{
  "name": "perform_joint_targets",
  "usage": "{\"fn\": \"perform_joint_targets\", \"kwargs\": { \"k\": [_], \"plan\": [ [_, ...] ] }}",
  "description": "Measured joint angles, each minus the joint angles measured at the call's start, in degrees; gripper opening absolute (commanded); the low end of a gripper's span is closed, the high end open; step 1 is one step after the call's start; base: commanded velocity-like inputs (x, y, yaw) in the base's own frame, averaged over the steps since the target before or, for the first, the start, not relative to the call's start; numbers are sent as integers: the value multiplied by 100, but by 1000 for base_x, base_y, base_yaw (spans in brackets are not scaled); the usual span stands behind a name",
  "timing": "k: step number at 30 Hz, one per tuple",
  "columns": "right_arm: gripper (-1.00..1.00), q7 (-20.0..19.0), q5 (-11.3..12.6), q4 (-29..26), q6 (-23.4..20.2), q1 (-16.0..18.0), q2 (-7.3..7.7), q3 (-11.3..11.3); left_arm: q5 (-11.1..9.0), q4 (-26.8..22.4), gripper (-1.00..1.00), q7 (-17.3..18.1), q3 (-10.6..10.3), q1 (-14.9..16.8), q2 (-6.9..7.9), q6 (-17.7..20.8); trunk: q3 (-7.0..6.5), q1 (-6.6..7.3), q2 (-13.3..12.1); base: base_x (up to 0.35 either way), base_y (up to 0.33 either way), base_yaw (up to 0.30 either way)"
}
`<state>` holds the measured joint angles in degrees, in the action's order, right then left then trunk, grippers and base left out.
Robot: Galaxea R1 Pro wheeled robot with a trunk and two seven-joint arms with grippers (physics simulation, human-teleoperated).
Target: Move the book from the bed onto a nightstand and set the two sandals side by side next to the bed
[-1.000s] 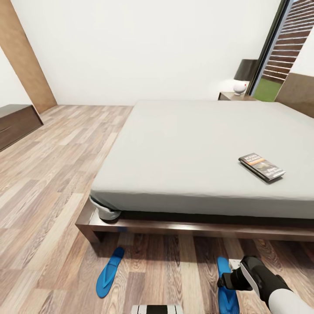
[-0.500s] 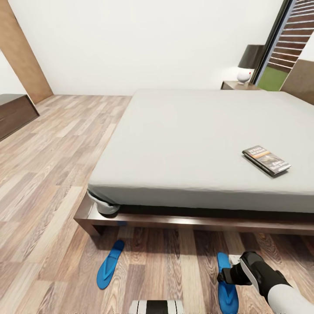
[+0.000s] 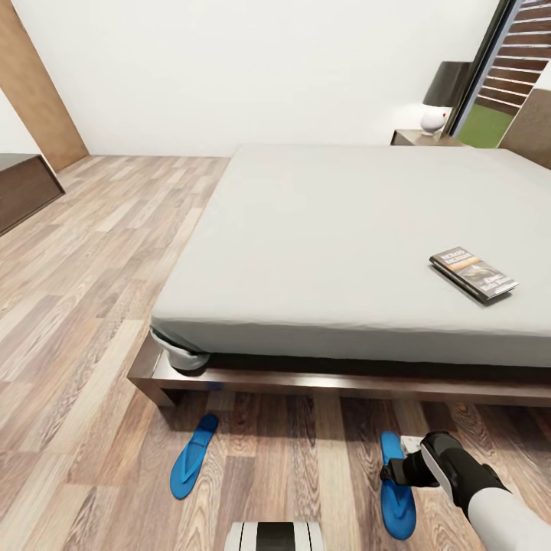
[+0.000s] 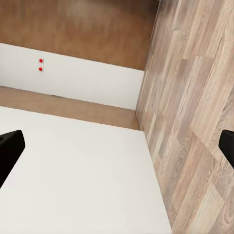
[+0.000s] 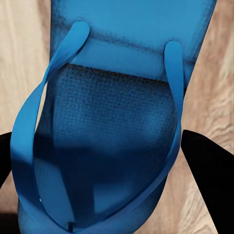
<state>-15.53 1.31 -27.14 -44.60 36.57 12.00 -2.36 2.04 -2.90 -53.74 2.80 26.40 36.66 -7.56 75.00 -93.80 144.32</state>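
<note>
Lying between right hand (image 5: 117, 161) fingers: sandal (image 5: 109, 122).

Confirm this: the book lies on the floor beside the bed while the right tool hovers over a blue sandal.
Not quite. The book lies on the bed's mattress, as the head view shows. The right tool does hover over a blue sandal.

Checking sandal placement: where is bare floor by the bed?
Bare planks lie between the left sandal and right sandal, along the bed frame. It is crowded around the right sandal, under the right gripper.
</note>
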Motion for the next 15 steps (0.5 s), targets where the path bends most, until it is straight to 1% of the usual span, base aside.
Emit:
{"fn": "perform_joint_targets", "kwargs": {
  "k": [3,5,8,12,15],
  "plan": [
    [-100,0,-2,-2,6,9,1,-1,3,0,100,0,-1,-50,0,0,0,0,0,0,10,0],
    [-100,0,-4,-2,10,13,0,-2,-4,-13,100,-1,-3,-143,-1,-2,0,0,0,0,100,0],
    [-100,0,-7,2,14,15,-9,-2,-10,-26,100,13,-6,-232,0,-7,0,0,0,0,204,0],
    [-100,0,-10,5,14,16,-10,-3,-12,-30,100,33,-10,-264,-3,-9,0,0,0,0,160,0],
    [-100,0,-10,7,18,16,-10,-3,-12,-32,100,37,-10,-273,-1,-10,0,0,0,0,219,0]
  ]
}}
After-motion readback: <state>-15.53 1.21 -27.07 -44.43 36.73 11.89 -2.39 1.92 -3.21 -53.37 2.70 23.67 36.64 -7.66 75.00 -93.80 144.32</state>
